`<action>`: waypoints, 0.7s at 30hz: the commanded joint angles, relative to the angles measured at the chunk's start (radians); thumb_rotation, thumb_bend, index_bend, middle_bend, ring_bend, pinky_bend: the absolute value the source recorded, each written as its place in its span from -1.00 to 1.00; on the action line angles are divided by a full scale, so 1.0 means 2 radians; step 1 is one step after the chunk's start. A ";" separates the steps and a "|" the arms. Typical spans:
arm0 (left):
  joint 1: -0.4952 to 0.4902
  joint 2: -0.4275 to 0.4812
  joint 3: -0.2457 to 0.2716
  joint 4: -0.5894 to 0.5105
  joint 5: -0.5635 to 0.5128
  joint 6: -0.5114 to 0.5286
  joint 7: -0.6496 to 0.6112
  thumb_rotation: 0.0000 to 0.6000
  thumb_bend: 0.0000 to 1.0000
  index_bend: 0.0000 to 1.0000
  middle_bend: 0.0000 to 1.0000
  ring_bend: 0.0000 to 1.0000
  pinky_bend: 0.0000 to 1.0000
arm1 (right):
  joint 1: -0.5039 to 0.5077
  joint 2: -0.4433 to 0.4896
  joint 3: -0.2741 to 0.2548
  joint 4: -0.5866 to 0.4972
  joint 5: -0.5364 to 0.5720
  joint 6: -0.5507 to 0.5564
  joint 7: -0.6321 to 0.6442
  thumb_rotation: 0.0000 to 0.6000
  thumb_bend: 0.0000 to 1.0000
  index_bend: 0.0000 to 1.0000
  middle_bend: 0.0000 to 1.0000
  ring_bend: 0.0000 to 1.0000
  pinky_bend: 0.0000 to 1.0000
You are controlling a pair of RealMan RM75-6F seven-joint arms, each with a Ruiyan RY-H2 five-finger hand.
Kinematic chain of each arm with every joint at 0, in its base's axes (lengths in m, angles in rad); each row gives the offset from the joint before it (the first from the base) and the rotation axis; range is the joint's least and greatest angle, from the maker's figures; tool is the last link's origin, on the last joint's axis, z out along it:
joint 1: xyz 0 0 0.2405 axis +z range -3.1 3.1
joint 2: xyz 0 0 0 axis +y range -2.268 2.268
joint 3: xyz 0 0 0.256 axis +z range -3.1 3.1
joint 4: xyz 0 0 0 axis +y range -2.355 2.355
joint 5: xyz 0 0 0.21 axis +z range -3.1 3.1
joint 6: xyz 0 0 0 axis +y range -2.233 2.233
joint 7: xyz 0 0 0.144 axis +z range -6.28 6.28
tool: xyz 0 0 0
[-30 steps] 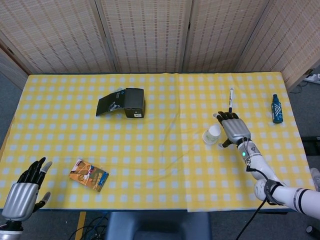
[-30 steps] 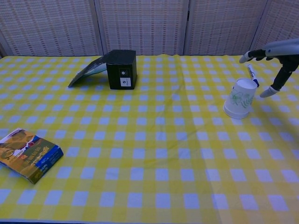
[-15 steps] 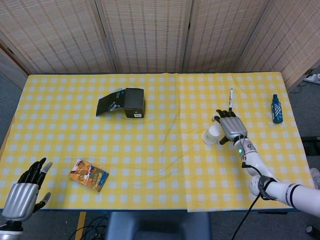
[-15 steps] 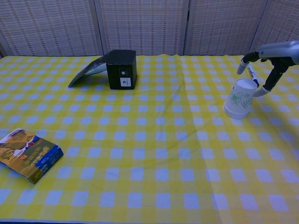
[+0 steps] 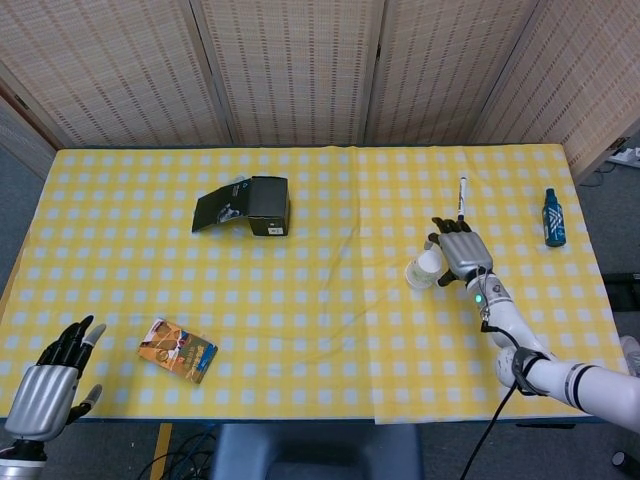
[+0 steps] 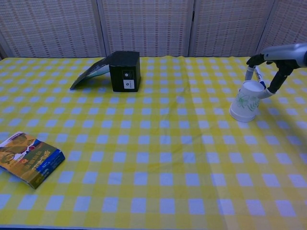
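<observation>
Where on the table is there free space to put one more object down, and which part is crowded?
The widest bare patch is the cloth's middle, between the black box, the snack packet and the paper cup. The near edge right of the packet is also bare. It is crowded around the right hand: the cup, the pen and, further right, the small bottle.

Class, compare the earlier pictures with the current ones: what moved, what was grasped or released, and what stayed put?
The right hand moved in toward the white paper cup and lowered its fingers to the cup's raised end; whether it grips yet is unclear. The cup itself has not visibly shifted. The left hand stayed open at the near table corner. The black box, snack packet, pen and blue bottle are unchanged.
</observation>
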 commanded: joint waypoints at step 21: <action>-0.006 -0.007 0.000 0.006 -0.004 -0.015 0.004 1.00 -0.37 -1.00 -1.00 -1.00 -0.54 | -0.006 0.044 0.018 -0.047 -0.015 0.026 0.021 1.00 -0.54 -0.19 -0.94 -1.00 -1.00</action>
